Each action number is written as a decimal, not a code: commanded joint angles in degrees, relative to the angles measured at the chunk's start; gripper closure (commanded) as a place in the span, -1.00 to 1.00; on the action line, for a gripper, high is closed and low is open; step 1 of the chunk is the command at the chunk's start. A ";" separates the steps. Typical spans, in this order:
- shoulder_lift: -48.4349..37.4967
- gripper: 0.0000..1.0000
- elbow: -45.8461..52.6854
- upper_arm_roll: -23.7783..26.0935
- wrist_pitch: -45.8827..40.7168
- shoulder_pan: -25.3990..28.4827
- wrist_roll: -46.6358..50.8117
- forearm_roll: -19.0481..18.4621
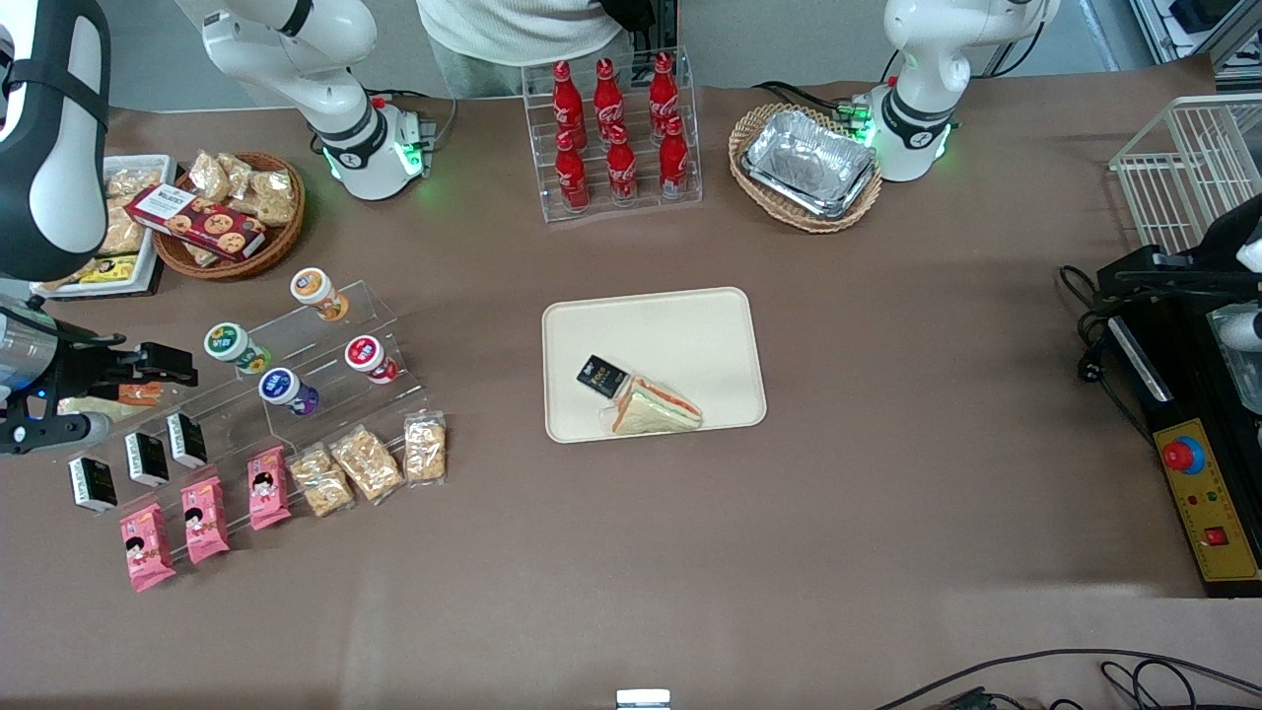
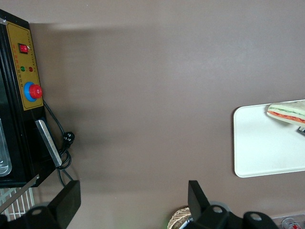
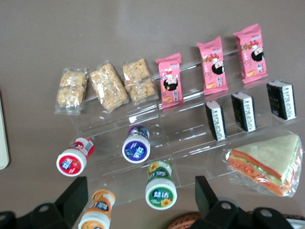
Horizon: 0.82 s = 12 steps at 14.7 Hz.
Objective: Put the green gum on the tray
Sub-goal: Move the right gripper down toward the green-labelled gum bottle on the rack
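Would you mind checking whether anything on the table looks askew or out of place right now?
Nothing stands out. The green gum lies on the clear stepped rack like the other three canisters, not yet on the tray. The gripper hangs open above that rack.

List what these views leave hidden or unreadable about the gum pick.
- End effector: right wrist view shows open fingers above the green gum; their tips are in view at the bottom.
- Front view: arm body doesn't cover the end effector's tips.
- Tray: left wrist view cuts it at the edge.
- Gum label text: too small.
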 commanded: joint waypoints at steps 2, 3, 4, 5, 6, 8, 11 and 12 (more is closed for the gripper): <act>-0.04 -1.00 0.25 -0.10 1.64 -1.12 -1.51 1.25; -0.04 -1.00 0.16 -0.01 1.73 -1.12 -1.42 1.51; -0.04 -1.00 0.08 -0.01 1.73 -1.03 -1.51 1.51; -0.74 -1.00 -1.06 -0.10 1.64 -0.95 -1.16 1.60; -2.48 -1.00 -4.02 -0.10 3.12 -1.03 -1.07 1.60; -7.92 -1.00 -11.39 -0.19 6.55 -0.95 -1.16 1.51; -18.55 -1.00 -25.54 -0.71 13.31 -1.38 -1.24 0.72; -21.02 -1.00 -28.55 -0.71 14.72 -1.56 -1.24 0.46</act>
